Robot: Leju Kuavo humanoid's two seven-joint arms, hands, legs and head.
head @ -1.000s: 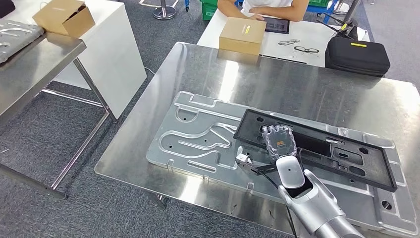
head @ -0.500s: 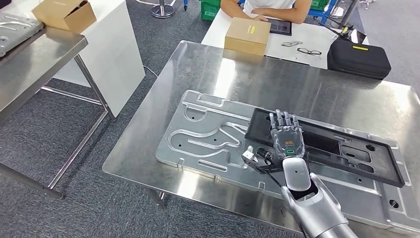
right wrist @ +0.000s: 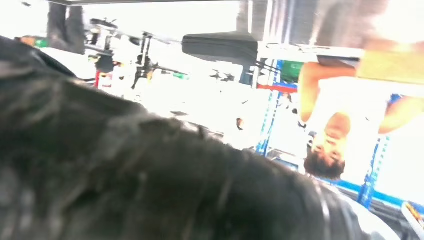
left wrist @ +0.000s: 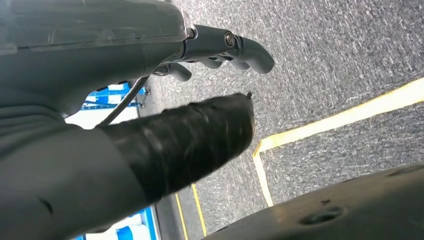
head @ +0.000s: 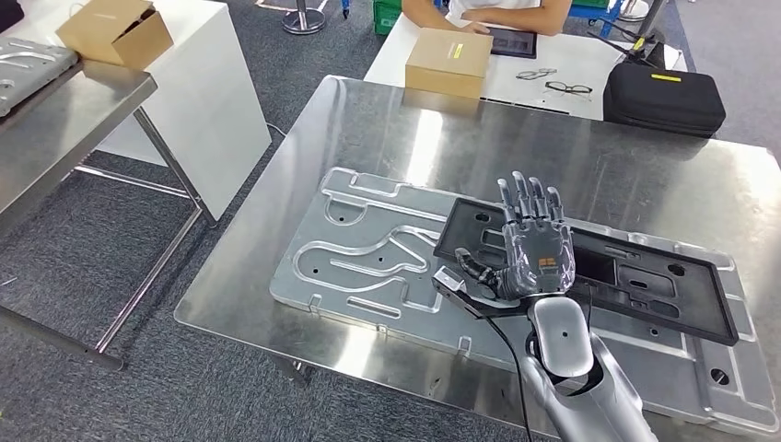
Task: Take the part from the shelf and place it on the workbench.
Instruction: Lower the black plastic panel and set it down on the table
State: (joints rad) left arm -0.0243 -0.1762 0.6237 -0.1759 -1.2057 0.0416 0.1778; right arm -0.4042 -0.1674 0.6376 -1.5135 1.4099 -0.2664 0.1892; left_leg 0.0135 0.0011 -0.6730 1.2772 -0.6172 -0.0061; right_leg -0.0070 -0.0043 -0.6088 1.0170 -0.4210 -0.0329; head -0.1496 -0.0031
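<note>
One part down on the worktop

One black frame part (head: 635, 281) lies on the grey plate (head: 368, 253) atop the steel worktop (head: 645, 175). Right robot hand (head: 532, 249) hovers above it, fingers spread, apparently empty. Left robot hand (left wrist: 150, 75) hangs over carpet, fingers loosely apart.

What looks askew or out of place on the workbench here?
The black frame part lies lengthwise on the silver plate, its long edges nearly parallel to the plate's. The right hand hovers above with fingers spread. Nothing looks spilled or damaged.

The right hand (head: 532, 250) has lifted off the black part (head: 645, 285); fingers now spread upward.
</note>
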